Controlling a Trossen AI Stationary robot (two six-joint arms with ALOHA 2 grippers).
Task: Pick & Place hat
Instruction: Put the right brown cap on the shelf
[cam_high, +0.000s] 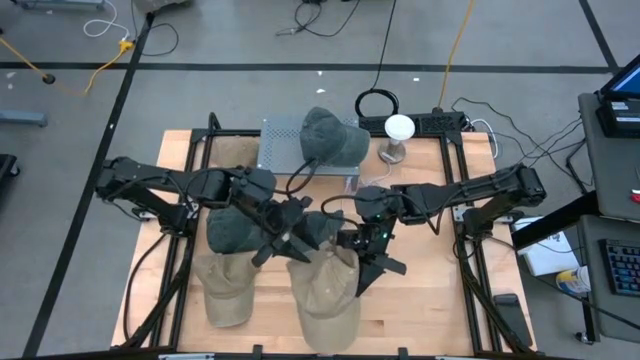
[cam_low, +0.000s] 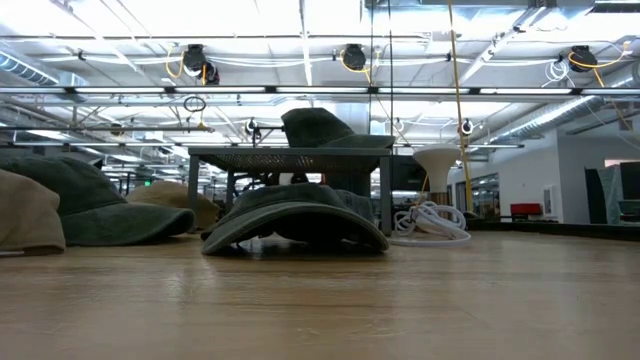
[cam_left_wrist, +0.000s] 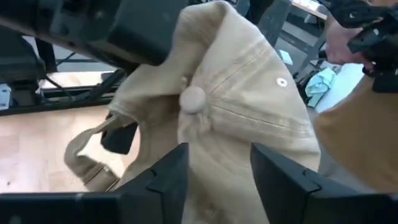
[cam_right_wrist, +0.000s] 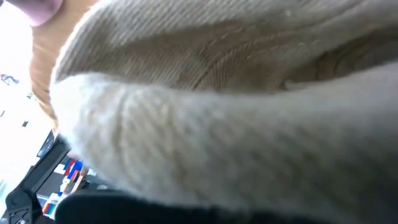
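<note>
A tan hat (cam_high: 325, 295) hangs in the air above the table's near part, held by its edge in my right gripper (cam_high: 375, 272), which is shut on it. Tan cloth (cam_right_wrist: 217, 124) fills the right wrist view. My left gripper (cam_high: 283, 255) is open just left of that hat. In the left wrist view its fingers (cam_left_wrist: 165, 180) stand on either side of the tan crown (cam_left_wrist: 249, 106), below the top button (cam_left_wrist: 193, 98). Whether they touch the cloth does not show. The hat's back strap (cam_left_wrist: 87, 168) hangs high over the wood.
A second tan hat (cam_high: 225, 288) lies at the near left. Two dark green hats (cam_high: 232, 228) (cam_high: 322, 228) sit mid-table; both show in the low view (cam_low: 295, 218). Another dark hat (cam_high: 330, 135) tops a grey stand at the far side, beside a white knob (cam_high: 399, 128).
</note>
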